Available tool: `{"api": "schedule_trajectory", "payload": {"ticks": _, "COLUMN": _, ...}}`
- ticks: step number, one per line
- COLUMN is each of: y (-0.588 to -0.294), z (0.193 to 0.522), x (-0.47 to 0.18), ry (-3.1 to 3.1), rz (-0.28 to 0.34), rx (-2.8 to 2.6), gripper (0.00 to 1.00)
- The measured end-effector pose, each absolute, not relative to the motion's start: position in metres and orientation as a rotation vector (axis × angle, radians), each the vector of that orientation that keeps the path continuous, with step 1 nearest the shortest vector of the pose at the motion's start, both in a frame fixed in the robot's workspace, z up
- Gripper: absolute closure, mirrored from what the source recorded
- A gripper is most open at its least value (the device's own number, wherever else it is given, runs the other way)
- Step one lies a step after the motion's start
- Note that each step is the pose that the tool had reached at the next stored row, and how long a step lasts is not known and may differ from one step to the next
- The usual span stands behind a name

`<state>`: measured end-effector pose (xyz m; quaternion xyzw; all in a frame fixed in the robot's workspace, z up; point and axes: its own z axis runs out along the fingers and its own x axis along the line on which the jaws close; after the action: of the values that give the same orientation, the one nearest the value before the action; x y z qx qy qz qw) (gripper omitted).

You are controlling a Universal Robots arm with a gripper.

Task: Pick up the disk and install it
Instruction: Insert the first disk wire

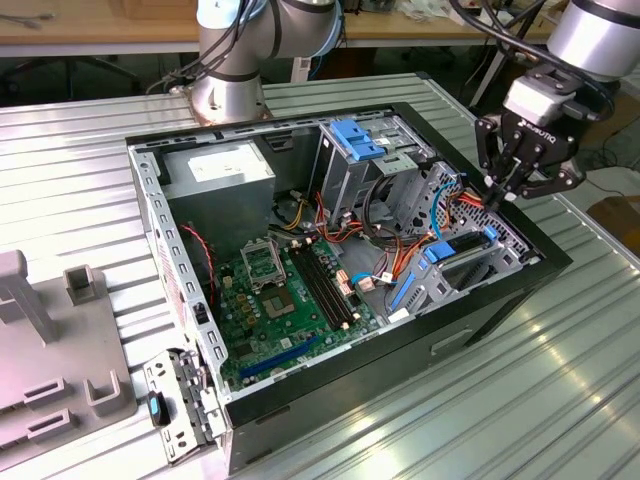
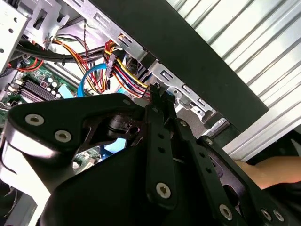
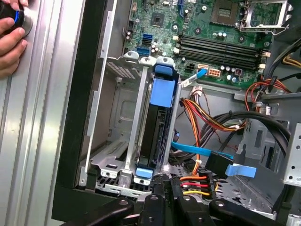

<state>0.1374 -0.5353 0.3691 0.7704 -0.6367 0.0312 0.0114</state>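
In the exterior view, an open computer case (image 1: 300,280) lies on its side on the ribbed metal bench (image 1: 80,180), with the motherboard (image 1: 290,300) exposed and the grey power supply (image 1: 220,170) in a far corner. The tool (image 1: 503,192) hangs over the case wall at the exterior view's right, its tips just above the drive cage (image 1: 455,265) and the bundle of coloured cables (image 1: 470,205); its fingers look drawn close together, with a power cable connector between them. In the second wrist view, the tool's black linkage (image 2: 155,155) narrows to a point near the power cables (image 2: 124,73), and part of a person's hand (image 2: 273,169) rests beyond the case wall. In the first wrist view, the disk (image 3: 157,127) sits on edge inside the drive cage, its blue rails (image 3: 163,89) showing at both ends, so it appears seated in its bay; the tool's tips (image 3: 164,190) hover just beside its near end. The likely risk here is the tips snagging the cables close by, or pressing the disk askew in its cage.
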Motion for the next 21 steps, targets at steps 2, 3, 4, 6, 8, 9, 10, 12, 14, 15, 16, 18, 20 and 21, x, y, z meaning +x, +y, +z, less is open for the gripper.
{"api": "schedule_trajectory", "payload": {"ticks": 2, "y": -0.535, "z": 0.369, "x": 0.136, "ry": -2.002, "rz": 0.097, "rx": 2.389, "gripper": 0.83}}
{"api": "schedule_trajectory", "payload": {"ticks": 3, "y": -0.535, "z": 0.369, "x": 0.135, "ry": -2.016, "rz": 0.097, "rx": 2.377, "gripper": 0.83}}
{"api": "schedule_trajectory", "payload": {"ticks": 4, "y": -0.535, "z": 0.368, "x": 0.134, "ry": -2.025, "rz": 0.097, "rx": 2.368, "gripper": 0.83}}
{"api": "schedule_trajectory", "payload": {"ticks": 6, "y": -0.535, "z": 0.368, "x": 0.133, "ry": -2.044, "rz": 0.096, "rx": 2.352, "gripper": 0.83}}
{"api": "schedule_trajectory", "payload": {"ticks": 8, "y": -0.535, "z": 0.367, "x": 0.131, "ry": -2.062, "rz": 0.096, "rx": 2.335, "gripper": 0.83}}
{"api": "schedule_trajectory", "payload": {"ticks": 9, "y": -0.535, "z": 0.367, "x": 0.13, "ry": -2.067, "rz": 0.096, "rx": 2.331, "gripper": 0.83}}
{"api": "schedule_trajectory", "payload": {"ticks": 10, "y": -0.535, "z": 0.366, "x": 0.129, "ry": -2.074, "rz": 0.096, "rx": 2.324, "gripper": 0.83}}
{"api": "schedule_trajectory", "payload": {"ticks": 12, "y": -0.535, "z": 0.361, "x": 0.122, "ry": -2.213, "rz": 0.093, "rx": 2.187, "gripper": 0.83}}
{"api": "schedule_trajectory", "payload": {"ticks": 14, "y": -0.536, "z": 0.359, "x": 0.119, "ry": -2.211, "rz": 0.092, "rx": 2.19, "gripper": 0.83}}
{"api": "schedule_trajectory", "payload": {"ticks": 15, "y": -0.537, "z": 0.358, "x": 0.119, "ry": -2.212, "rz": 0.09, "rx": 2.191, "gripper": 0.83}}
{"api": "schedule_trajectory", "payload": {"ticks": 16, "y": -0.539, "z": 0.358, "x": 0.118, "ry": -2.214, "rz": 0.084, "rx": 2.194, "gripper": 0.83}}
{"api": "schedule_trajectory", "payload": {"ticks": 18, "y": -0.543, "z": 0.357, "x": 0.118, "ry": -2.231, "rz": 0.05, "rx": 2.209, "gripper": 0.83}}
{"api": "schedule_trajectory", "payload": {"ticks": 20, "y": -0.548, "z": 0.357, "x": 0.118, "ry": -2.245, "rz": 0.021, "rx": 2.222, "gripper": 0.83}}
{"api": "schedule_trajectory", "payload": {"ticks": 21, "y": -0.552, "z": 0.356, "x": 0.118, "ry": -2.253, "rz": 0.002, "rx": 2.231, "gripper": 0.83}}
